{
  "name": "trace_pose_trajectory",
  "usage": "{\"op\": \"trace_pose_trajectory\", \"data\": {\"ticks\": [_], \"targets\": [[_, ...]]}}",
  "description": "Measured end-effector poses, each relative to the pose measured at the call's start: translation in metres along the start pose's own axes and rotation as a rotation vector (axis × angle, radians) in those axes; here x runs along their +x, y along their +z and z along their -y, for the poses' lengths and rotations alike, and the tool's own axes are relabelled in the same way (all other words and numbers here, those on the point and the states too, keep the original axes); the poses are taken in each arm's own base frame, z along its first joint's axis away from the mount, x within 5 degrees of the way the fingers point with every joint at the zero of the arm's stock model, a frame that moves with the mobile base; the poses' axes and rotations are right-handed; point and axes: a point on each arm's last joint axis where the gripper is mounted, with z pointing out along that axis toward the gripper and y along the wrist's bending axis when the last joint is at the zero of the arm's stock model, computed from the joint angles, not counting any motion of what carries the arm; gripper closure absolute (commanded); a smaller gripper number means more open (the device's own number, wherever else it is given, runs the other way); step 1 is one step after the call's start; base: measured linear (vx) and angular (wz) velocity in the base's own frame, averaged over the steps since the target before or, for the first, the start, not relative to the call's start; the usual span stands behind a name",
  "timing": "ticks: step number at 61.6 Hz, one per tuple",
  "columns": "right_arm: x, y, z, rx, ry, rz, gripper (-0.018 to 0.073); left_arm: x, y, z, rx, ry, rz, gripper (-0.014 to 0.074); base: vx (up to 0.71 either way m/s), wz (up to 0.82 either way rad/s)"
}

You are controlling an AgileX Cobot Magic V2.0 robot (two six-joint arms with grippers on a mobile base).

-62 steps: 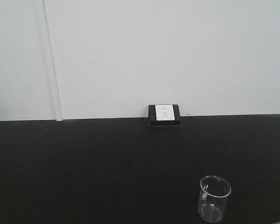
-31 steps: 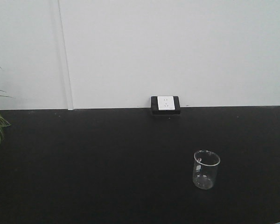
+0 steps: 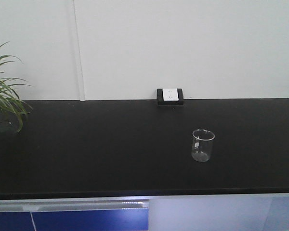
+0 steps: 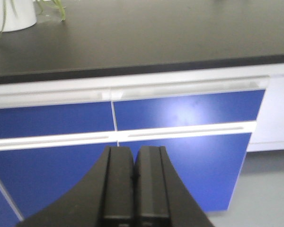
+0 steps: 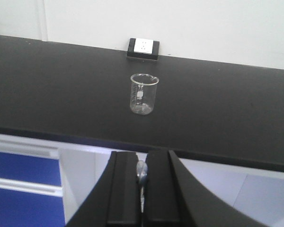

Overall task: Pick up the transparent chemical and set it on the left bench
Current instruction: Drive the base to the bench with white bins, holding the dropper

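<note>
Change in view: in the front-facing view the small clear glass beaker (image 3: 203,145) sits higher and smaller than a second ago, when it stood near the bottom edge, right of centre.
Newly in frame: the front edge of the matte black desk (image 3: 86,159), the blue cabinet fronts (image 3: 86,219) below it and a green potted plant (image 3: 2,103) at the left have all come into view.
Reading of the change: the robot appears to have drawn back from the desk and turned a little. The beaker itself looks unmoved, in the same place relative to the socket box.
Beaker position: it stands upright on the desk, in front of and slightly right of the white socket box in its black frame (image 3: 170,96), well apart from it and from the plant. Any liquid in it is too faint to make out.
Meaning for the task: the beaker is not yet grabbed. This desk carries the socket box and shows no white trays, so it is judged not to be the left bench. Pick-up and carry both remain.
Left claw (image 4: 134,158): fingers pressed together, holding nothing, pointed at the blue cabinet fronts below the desk edge.
Right claw (image 5: 141,163): fingers together, aimed towards the beaker but well short of it. A small glint sits in the seam, and what it is cannot be told.
Count, beakers: one.
Count, socket boxes: one.
Count, plants: one, in a white pot (image 4: 12,14).
Count, claws: two.
Count, blue fronts: two in the upper row in the left wrist view. The lower row is partly hidden.
</note>
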Motion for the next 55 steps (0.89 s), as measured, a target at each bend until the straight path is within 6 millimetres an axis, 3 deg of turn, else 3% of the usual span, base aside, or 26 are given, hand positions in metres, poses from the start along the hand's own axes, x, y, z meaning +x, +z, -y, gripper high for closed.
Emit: {"op": "trace_pose_trajectory", "data": {"ticks": [28, 55], "targets": [[0.0000, 0.0000, 0.0000, 0.000, 0.000, 0.000, 0.0564, 0.0000, 0.0000, 0.0000, 0.000, 0.000, 0.000, 0.0600, -0.34, 0.22], [0.0000, 0.0000, 0.0000, 0.000, 0.000, 0.000, 0.0564, 0.0000, 0.0000, 0.0000, 0.000, 0.000, 0.000, 0.0600, -0.25, 0.55]]}}
